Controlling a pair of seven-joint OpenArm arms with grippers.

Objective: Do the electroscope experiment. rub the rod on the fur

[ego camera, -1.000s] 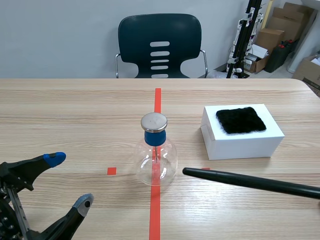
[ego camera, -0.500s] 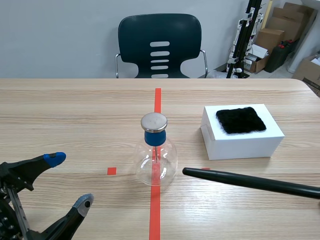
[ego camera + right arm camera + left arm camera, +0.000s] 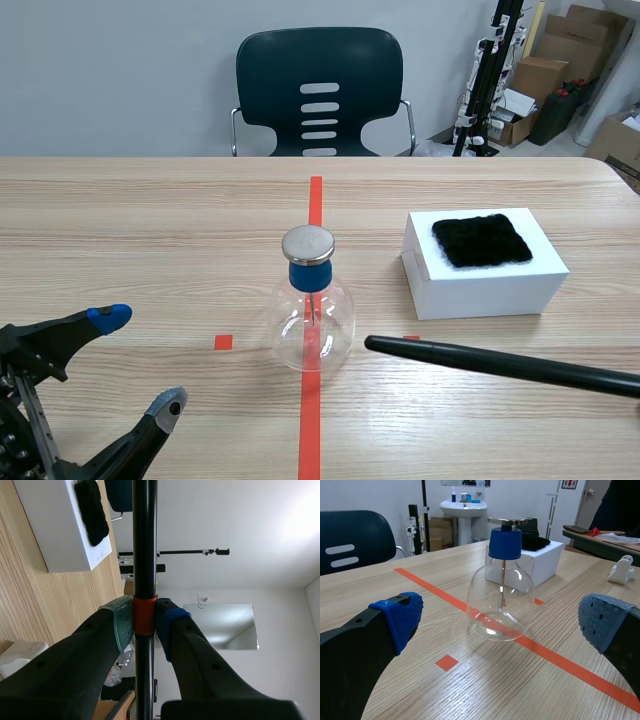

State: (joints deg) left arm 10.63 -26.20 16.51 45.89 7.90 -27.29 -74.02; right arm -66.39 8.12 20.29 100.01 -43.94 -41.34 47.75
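A long black rod [image 3: 500,364] enters from the right and hangs low over the table, its tip close to the glass flask electroscope [image 3: 312,313] with the blue stopper and metal disc. My right gripper [image 3: 145,624] is shut on the rod [image 3: 144,540] at its orange band. A patch of black fur [image 3: 481,240] lies on a white box [image 3: 490,285] right of the flask; the right wrist view also shows the fur [image 3: 91,511]. My left gripper [image 3: 140,365] rests open at the near left, with the flask [image 3: 501,597] ahead of it.
An orange-red tape line [image 3: 311,400] runs down the table's middle, with a small square mark [image 3: 223,342] left of the flask. A dark chair [image 3: 319,92] stands behind the far edge. Cardboard boxes and a stand sit at the back right.
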